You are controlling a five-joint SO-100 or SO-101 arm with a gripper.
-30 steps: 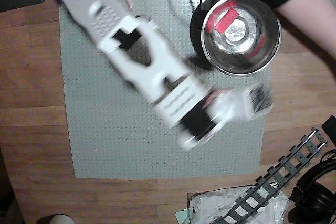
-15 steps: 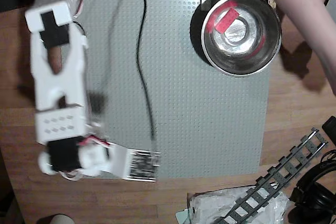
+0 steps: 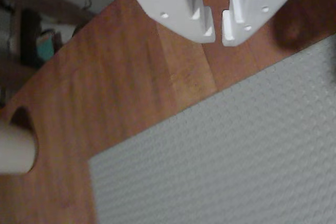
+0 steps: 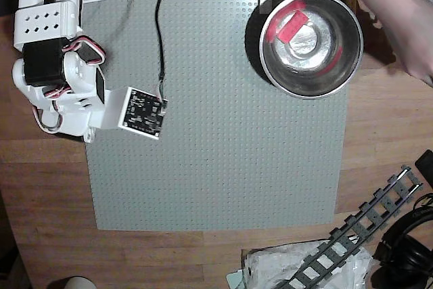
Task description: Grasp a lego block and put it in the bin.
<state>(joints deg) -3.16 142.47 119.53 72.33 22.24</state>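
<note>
One small bright red studded brick [image 4: 290, 25] already inside round shiny steel bowl [image 4: 342, 72], upper right of overhead view. White end effector [image 3: 219, 31] empty, jaws nearly closed, over wooden surface [image 3: 105, 77]. Risk: human hand [image 4: 399, 25] near bowl; bump could tip it.

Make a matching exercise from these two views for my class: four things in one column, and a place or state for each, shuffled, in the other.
Things:
1. red brick
2. steel bowl
3. gripper
4. toy track piece

Places or states:
A. stands on the top right corner of the grey baseplate, overhead view
B. lies off the baseplate, lower right in the overhead view
C. lies inside the bowl
D. empty, fingers nearly together over the wooden table, wrist view

Pairs: 1-C, 2-A, 3-D, 4-B
</note>
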